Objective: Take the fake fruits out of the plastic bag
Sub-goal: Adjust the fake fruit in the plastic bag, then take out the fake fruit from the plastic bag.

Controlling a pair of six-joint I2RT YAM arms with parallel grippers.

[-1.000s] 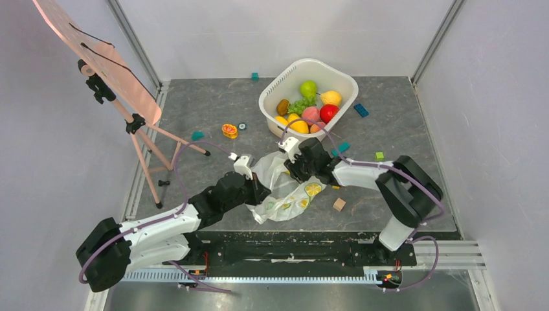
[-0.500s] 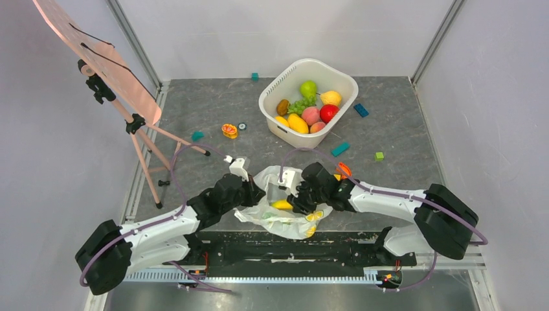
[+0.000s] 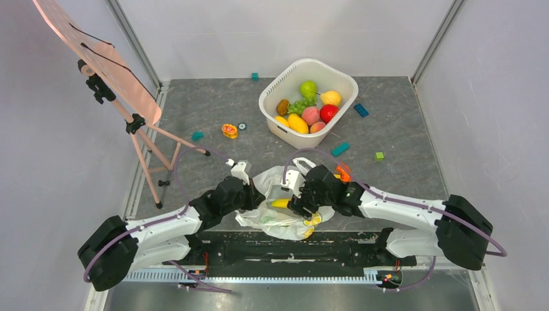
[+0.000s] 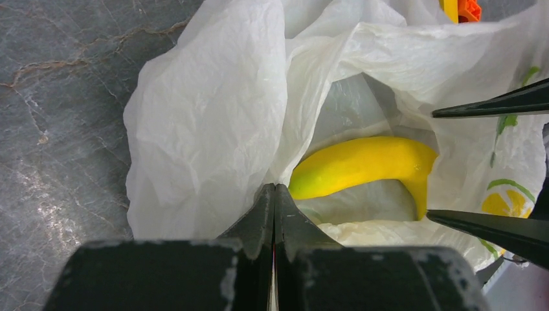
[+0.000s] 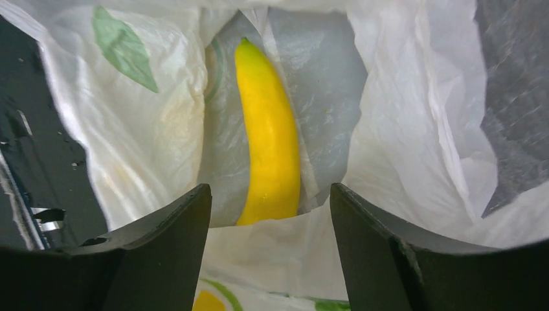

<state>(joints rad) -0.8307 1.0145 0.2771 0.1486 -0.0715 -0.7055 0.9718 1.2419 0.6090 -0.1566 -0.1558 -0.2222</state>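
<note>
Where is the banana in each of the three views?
Top external: banana low centre, inside the open bag.
Left wrist: banana right of centre, lying crosswise in the bag.
Right wrist: banana centre, running top to bottom.
Shared landmark: the white bag around it.

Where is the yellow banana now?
In the top view the banana lies inside the plastic bag near the table's front edge, between the left gripper pinching the bag and the open right gripper.
</note>
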